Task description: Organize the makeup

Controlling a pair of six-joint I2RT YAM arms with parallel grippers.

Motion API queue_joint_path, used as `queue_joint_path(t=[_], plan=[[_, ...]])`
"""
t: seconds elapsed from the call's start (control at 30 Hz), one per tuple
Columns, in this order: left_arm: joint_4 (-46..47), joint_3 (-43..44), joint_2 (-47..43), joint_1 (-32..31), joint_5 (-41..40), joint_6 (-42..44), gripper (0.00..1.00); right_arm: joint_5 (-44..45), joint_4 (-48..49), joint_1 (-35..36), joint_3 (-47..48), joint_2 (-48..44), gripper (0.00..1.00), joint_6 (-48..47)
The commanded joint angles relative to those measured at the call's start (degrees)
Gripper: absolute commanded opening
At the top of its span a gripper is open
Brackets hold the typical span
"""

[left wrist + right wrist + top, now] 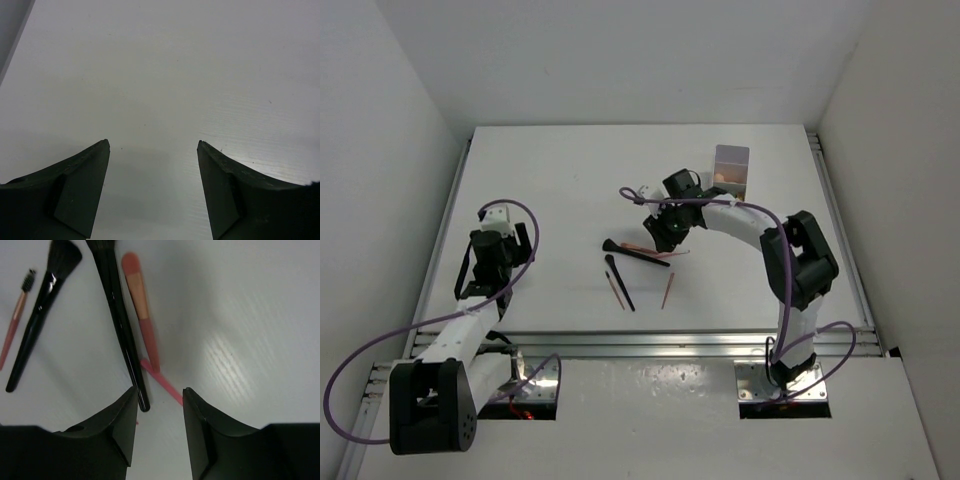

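The makeup lies mid-table. A long black-handled brush (pixel 117 315) (pixel 638 255) runs beside a peach-pink brush (pixel 140 305). A thin pink pencil (pixel 162 382) crosses just beyond my right fingertips. Further left are a second black brush (pixel 35 322) (pixel 620 285) and a small pink spoolie (pixel 17 315). Another pink pencil (pixel 667 290) lies apart. My right gripper (pixel 160 395) (pixel 665 238) hovers low over the black handle's end and the pencil, jaws partly apart with nothing between them. My left gripper (pixel 152 145) (pixel 510 240) is open over bare table at the left.
A translucent box (pixel 732 170) stands at the back right, with something peach (pixel 723 177) inside. White walls enclose the table on three sides. A metal rail (pixel 640 345) runs along the near edge by the arm bases.
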Motion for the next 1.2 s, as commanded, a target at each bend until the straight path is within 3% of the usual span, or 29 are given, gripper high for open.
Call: queue_joint_path(t=[0.0, 0.1, 0.17, 0.3, 0.37, 0.4, 0.47, 0.5, 0.67, 0.9, 1.17], plan=[[0.65, -0.72, -1.26, 0.65, 1.53, -0.12, 0.76, 0.78, -7.24, -0.77, 3.04, 0.21, 0.42, -3.04], [0.65, -1.24, -1.26, 0.65, 2.06, -0.12, 0.76, 1.92, -7.96, -0.95, 2.60, 0.22, 0.41, 1.43], [1.17, -1.24, -0.73, 0.65, 3.37, -0.12, 0.76, 1.83, -5.15, -1.21, 0.06, -1.27, 0.41, 7.20], [1.17, -0.72, -0.73, 0.65, 4.69, 0.93, 0.76, 1.66, 1.70, -1.21, -5.22, -5.40, 0.41, 10.14], [1.17, -0.72, -0.73, 0.65, 4.69, 0.93, 0.76, 2.53, -4.30, -1.12, -3.49, -5.41, 0.39, 11.19], [1.17, -0.72, -0.73, 0.65, 4.69, 1.54, 0.76, 8.45, -6.87, -1.12, -2.16, -5.15, 0.37, 19.55], [1.17, -1.24, -0.73, 0.65, 4.17, 1.55, 0.76, 17.50, -18.09, -1.12, 3.19, -4.35, 0.35, 27.68], [1.70, -1.24, -0.73, 0.65, 4.17, 1.55, 0.76, 21.66, -19.98, -1.21, 3.56, -4.53, 0.40, 42.69], [1.70, -1.77, -0.73, 0.12, 2.94, 1.55, 0.76, 24.32, -11.22, 0.98, -5.13, -9.45, 0.50, 66.69], [3.72, -2.91, -0.20, -3.04, -1.19, 2.16, 0.77, 27.67, -22.45, 6.87, 2.59, -2.69, 0.51, 67.72], [7.49, -4.14, -0.20, -7.08, -4.97, 2.16, 0.80, 27.76, -16.14, 9.68, -7.86, -2.51, 0.41, 75.27]])
